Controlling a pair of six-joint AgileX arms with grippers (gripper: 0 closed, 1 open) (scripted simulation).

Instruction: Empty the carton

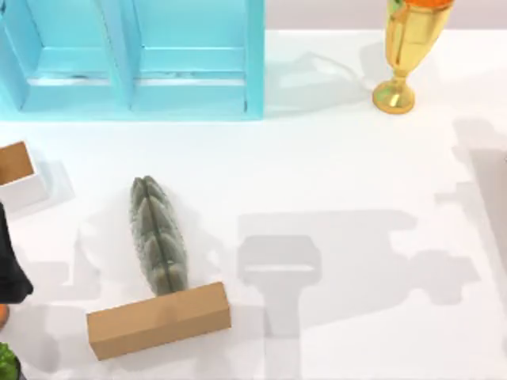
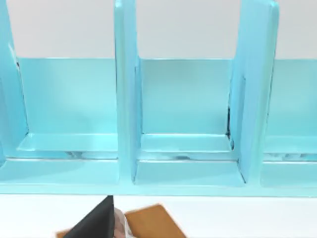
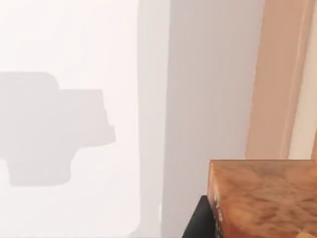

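Close under the right wrist camera, the carton sat against the right gripper, whose 1 visible dark finger touched the carton's glossy reddish-brown side. The gripper was clamped on the carton, which hung above the white table. Beneath this gripper, the table carried a blocky grey shadow.

Left arm: dark bulk at the table's left edge, top view. Ahead of the left gripper stood the teal shelf, 2 full open compartments facing the wrist camera. Just beside the gripper's dark tip lay the small white box with its brown top. Whether the left gripper was apart or together: cannot tell.

Other items, top view:
- small white box, just beyond the left arm, toward the shelf
- grey-green ribbed cactus, lying flat, to the right of the left arm
- tan cardboard block, 1 long side touching the cactus's near end
- gold trophy, upright, well apart from the left arm, at the far right
- large grey shadow on the table, right of the block
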